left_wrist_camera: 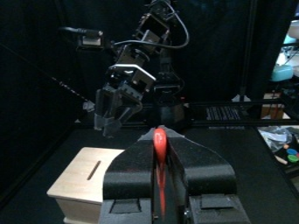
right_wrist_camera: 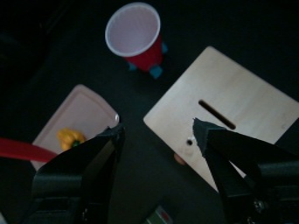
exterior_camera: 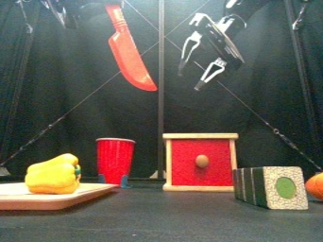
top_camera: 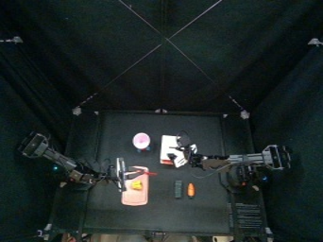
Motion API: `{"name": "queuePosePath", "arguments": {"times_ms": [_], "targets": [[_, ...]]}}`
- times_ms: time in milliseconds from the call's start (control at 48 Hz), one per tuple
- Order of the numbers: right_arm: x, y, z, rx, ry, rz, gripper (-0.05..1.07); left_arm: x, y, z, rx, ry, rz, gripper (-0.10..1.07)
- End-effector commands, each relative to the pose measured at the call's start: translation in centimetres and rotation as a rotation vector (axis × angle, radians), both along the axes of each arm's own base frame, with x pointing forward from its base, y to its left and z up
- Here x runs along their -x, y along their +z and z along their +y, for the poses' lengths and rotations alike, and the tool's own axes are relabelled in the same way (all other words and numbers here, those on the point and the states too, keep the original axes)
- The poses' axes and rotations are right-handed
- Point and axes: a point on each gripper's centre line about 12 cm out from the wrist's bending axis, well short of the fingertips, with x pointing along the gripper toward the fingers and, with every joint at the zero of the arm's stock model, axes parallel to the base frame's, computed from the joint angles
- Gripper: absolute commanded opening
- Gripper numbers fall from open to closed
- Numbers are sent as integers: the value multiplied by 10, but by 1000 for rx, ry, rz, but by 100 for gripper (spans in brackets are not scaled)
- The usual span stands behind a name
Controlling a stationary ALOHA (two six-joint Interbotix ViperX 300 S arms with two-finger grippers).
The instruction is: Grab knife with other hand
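The red knife [exterior_camera: 130, 52] hangs high above the table, blade down and tilted, with my left gripper [left_wrist_camera: 159, 144] shut on its handle. In the left wrist view it shows edge-on as a thin red strip [left_wrist_camera: 159, 171] between the jaws. My right gripper [exterior_camera: 209, 59] hovers open just to the right of the blade, at about the same height, with nothing between its fingers. In the right wrist view the knife's red tip [right_wrist_camera: 24, 150] lies off to the side of the open gripper [right_wrist_camera: 158, 144], apart from it. From above, the grippers [top_camera: 123, 168] [top_camera: 190, 156] are apart, on either side of the table's middle.
A yellow pepper [exterior_camera: 53, 175] lies on the pink board [exterior_camera: 38, 197] at front left. Behind stand a red cup [exterior_camera: 115, 159] and a wooden box with a red drawer front [exterior_camera: 199, 163]. A dark green block [exterior_camera: 271, 186] and an orange piece [exterior_camera: 315, 184] sit at front right.
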Motion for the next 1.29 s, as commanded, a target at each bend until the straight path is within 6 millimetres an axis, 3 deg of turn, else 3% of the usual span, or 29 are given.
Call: {"name": "queuePosePath", "arguments": {"times_ms": [0, 188, 583, 854, 1271], "targets": [[-2, 9, -4, -85, 70, -24, 95, -1, 6, 0, 4, 2, -19, 45], [-10, 4, 9, -123, 279, -86, 95, -1, 6, 0, 8, 3, -17, 45], [-20, -22, 38, 82, 542, -191, 95, 0, 6, 3, 9, 21, -25, 45], [-20, -23, 50, 278, 619, -309, 95, 0, 6, 3, 28, 25, -22, 45], [-31, -36, 57, 312, 671, -270, 95, -1, 10, 0, 62, 20, -44, 45]]}}
